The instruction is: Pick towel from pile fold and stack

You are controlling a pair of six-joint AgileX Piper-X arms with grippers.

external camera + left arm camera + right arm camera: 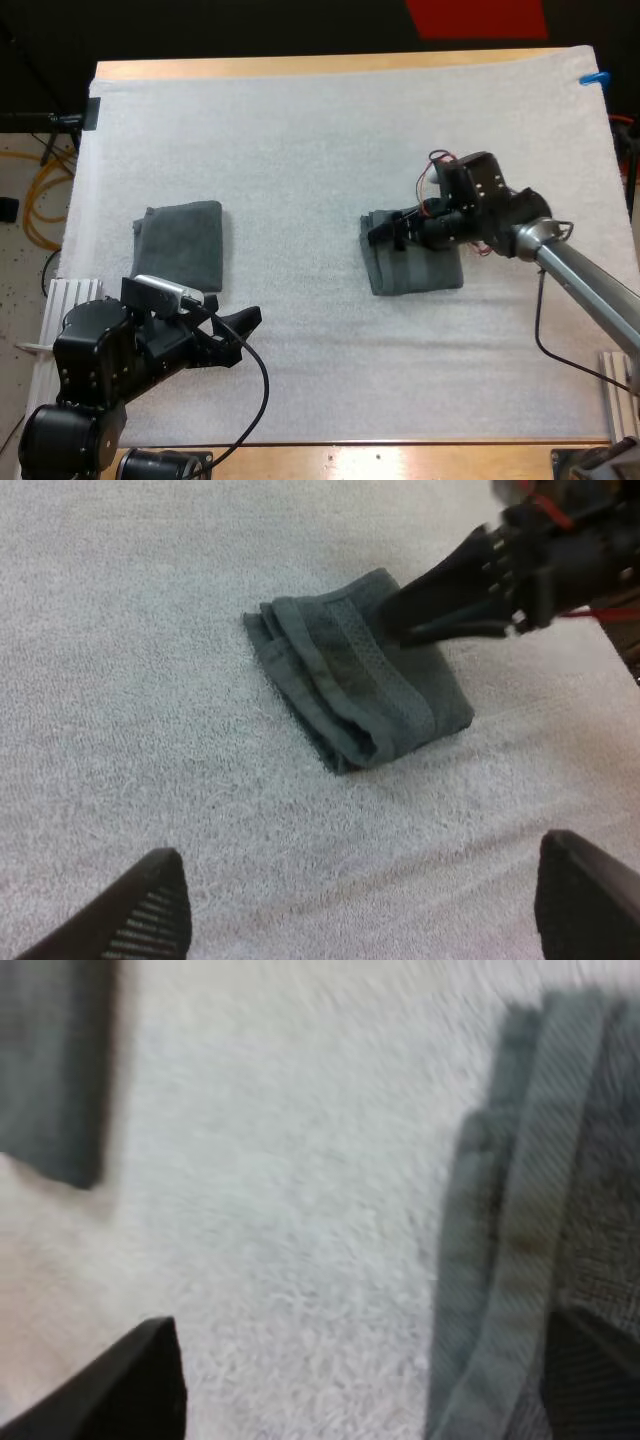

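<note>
Mat (330, 140) under towels (182, 245), wooden table (400, 462)

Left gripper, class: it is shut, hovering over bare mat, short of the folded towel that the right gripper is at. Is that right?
No. The left gripper is open, not shut: the left wrist view shows its fingers standing apart. The rest holds: it hovers over bare mat, short of the folded towel that the right gripper is at.
</note>
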